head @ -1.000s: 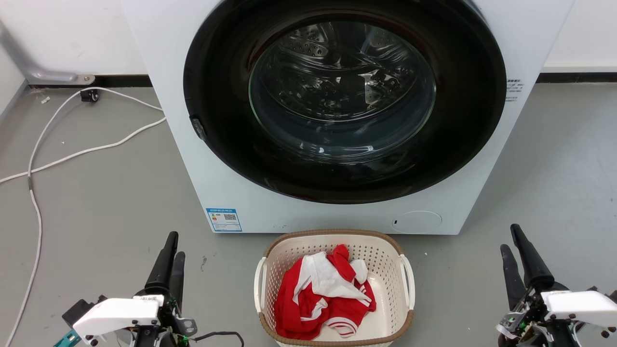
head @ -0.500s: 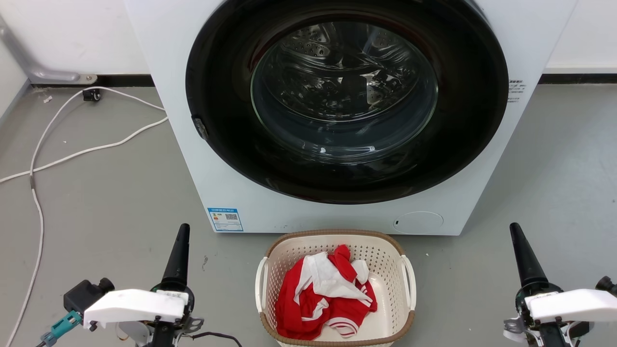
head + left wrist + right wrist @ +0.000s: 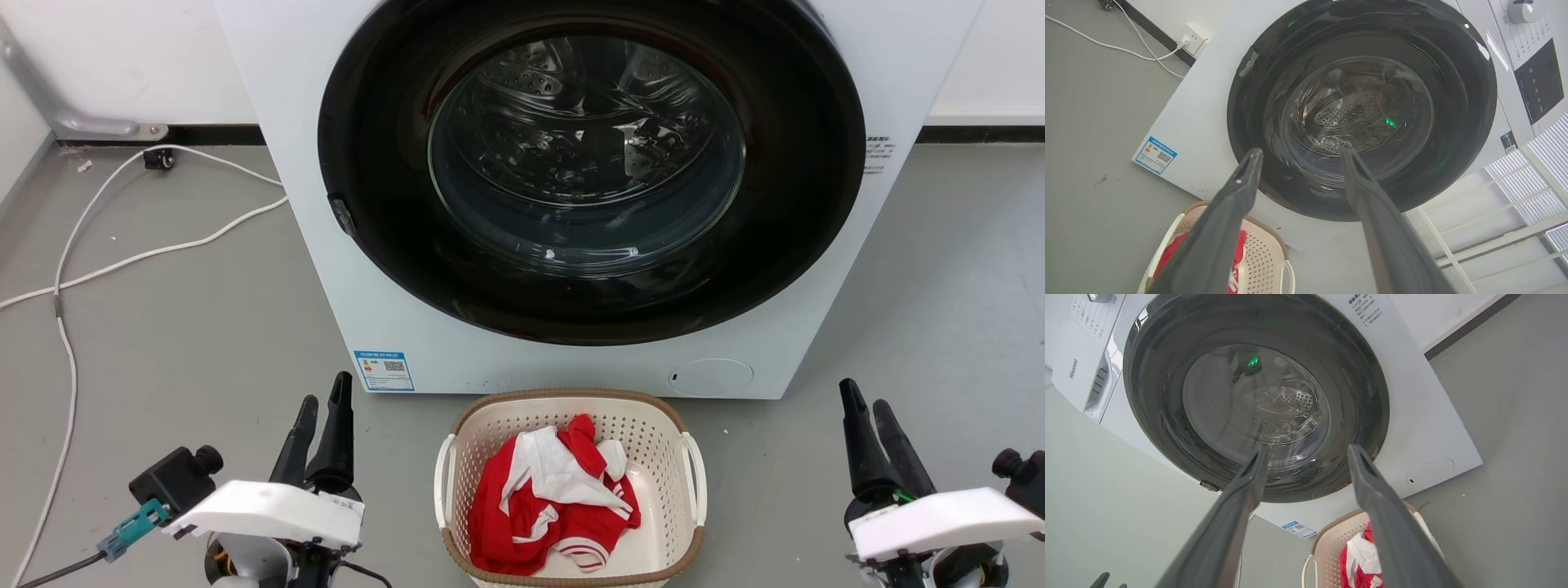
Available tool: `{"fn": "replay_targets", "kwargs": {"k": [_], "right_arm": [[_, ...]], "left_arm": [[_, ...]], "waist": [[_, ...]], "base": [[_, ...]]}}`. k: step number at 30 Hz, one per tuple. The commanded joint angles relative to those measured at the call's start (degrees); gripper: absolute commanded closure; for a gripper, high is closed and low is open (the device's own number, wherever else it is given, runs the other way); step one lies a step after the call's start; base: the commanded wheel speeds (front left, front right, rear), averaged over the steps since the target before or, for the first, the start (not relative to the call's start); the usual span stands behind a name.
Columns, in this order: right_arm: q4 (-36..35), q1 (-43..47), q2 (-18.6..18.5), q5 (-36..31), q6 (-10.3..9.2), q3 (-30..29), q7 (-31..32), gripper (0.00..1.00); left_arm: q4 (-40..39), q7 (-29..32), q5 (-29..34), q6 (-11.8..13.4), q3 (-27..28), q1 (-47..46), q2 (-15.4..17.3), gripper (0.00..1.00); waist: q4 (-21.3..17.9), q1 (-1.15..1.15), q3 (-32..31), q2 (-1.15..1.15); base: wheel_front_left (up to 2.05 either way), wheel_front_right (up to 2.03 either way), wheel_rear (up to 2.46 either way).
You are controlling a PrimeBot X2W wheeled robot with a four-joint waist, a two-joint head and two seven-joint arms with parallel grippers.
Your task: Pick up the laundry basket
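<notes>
The laundry basket [image 3: 563, 394], cream perforated plastic with a brown rim and white side handles, stands on the grey floor just in front of the washing machine. A red and white garment [image 3: 555, 498] lies crumpled inside it. My left gripper [image 3: 325, 390] hovers to the basket's left, open, with nothing between its fingers. To the basket's right my right gripper [image 3: 861, 394] is open too, holding nothing. The left wrist view has the basket [image 3: 1261, 253] low and partly behind the left gripper [image 3: 1300, 152]. In the right wrist view the basket [image 3: 1333, 543] lies under the right gripper [image 3: 1307, 448].
A white washing machine [image 3: 326, 269] with a shut dark round glass door [image 3: 588, 163] rises right behind the basket. White cables [image 3: 73, 269] trail over the floor at the left. Grey floor lies on both sides of the basket.
Both wrists have rolled, so each gripper's two fingers show apart again. The left gripper has moved right towards the basket, and the right gripper has shifted slightly left. The basket has not moved.
</notes>
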Motion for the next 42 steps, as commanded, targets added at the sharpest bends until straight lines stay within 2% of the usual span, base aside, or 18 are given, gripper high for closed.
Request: {"fn": "replay_targets", "kwargs": {"k": [1, 22, 42], "right_arm": [[-1.43, -0.04, -0.18, -2.71, 0.06, 0.26, -0.33, 0.00], [-6.21, 2.60, -0.19, -19.95, 0.09, 0.72, 0.17, 0.00], [-8.72, 4.92, -0.22, -30.11, 0.11, 0.21, -0.11, 0.00]], "left_arm": [[-1.06, -0.62, 2.41, 0.28, -0.40, -0.21, 0.57, 0.00], [-1.32, -4.34, 19.09, 3.48, -5.01, -0.32, 2.92, 0.00], [-0.65, -7.27, 29.93, 5.64, -7.87, 0.15, 3.77, 0.00]], "waist": [[0.04, 0.00, 0.03, 0.00], [0.49, 0.00, 0.04, 0.00], [0.65, 0.00, 0.05, 0.00]], "base": [[0.00, 0.00, 0.00], [0.00, 0.00, 0.00], [0.00, 0.00, 0.00]]}}
